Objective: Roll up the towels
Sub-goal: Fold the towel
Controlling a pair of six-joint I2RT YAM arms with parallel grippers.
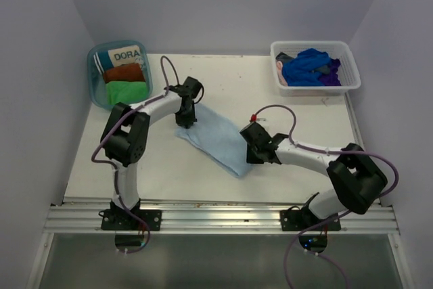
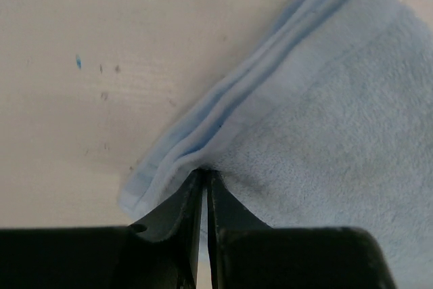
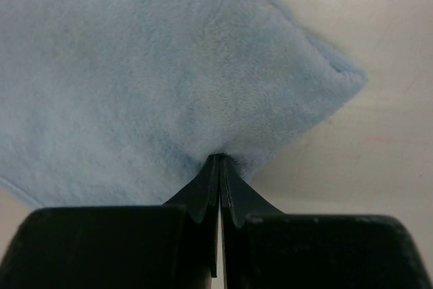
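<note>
Lying folded on the desk (image 1: 169, 174), the light blue towel (image 1: 216, 137) stretches between both arms from above. Left wrist: the left tool (image 2: 205, 174) is clamped on its layered corner. Right wrist: the right tool (image 3: 220, 160) nips the opposite corner; shallow bites could slip, spilling layers.

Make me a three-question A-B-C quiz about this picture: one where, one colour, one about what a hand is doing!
1. Where is the green towel? A in the blue tub; B on the floor; C on the wall.
2. What colour is the flat towel? A purple; B light blue; C brown.
3. The left hand is: A wide open; B shut on the flat towel; C holding nothing.
Answers: 1 A, green shows inside the tub. 2 B, both wrist views show pale blue cloth. 3 B, it pinches the cloth's edge.
</note>
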